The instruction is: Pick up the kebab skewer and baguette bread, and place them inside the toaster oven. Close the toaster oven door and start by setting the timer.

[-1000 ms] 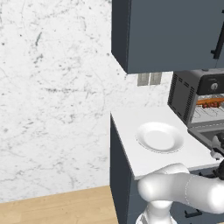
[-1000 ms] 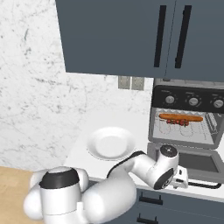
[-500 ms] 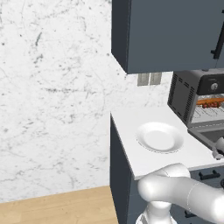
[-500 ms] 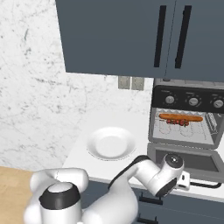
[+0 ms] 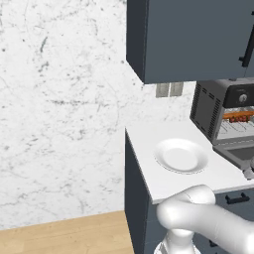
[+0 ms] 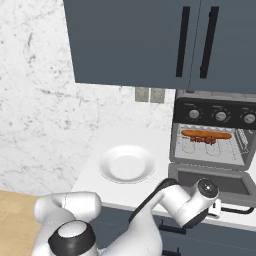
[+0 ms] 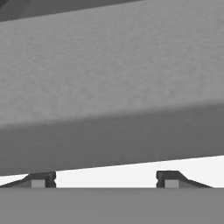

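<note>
The toaster oven (image 6: pixel 215 116) (image 5: pixel 208 111) stands at the counter's right end. Its door (image 6: pixel 210 181) (image 5: pixel 237 154) is folded down flat. On the rack inside lies the long orange-brown baguette bread (image 6: pixel 206 134) (image 5: pixel 237 115), and the short dark kebab skewer (image 6: pixel 202 140) rests just in front of it. My gripper (image 6: pixel 216 208) (image 5: pixel 249 171) (image 7: pixel 105 179) hovers at the door's front edge, beside the dark bar handle (image 6: pixel 240 210). The fingertips (image 7: pixel 41 179) stand wide apart with nothing between them, and the grey door slab (image 7: pixel 109 100) is close ahead.
A white plate (image 6: pixel 126 164) (image 5: pixel 181 155) sits on the white counter (image 6: pixel 100 185) left of the oven. Dark wall cabinets (image 6: pixel 150 40) hang above, and an outlet (image 6: pixel 150 94) is on the marble wall. Counter drawers (image 5: pixel 235 199) lie below the door.
The hand has shifted a little right and down toward the door's front edge, with the arm's elbow swinging along. The food and plate have not moved.
</note>
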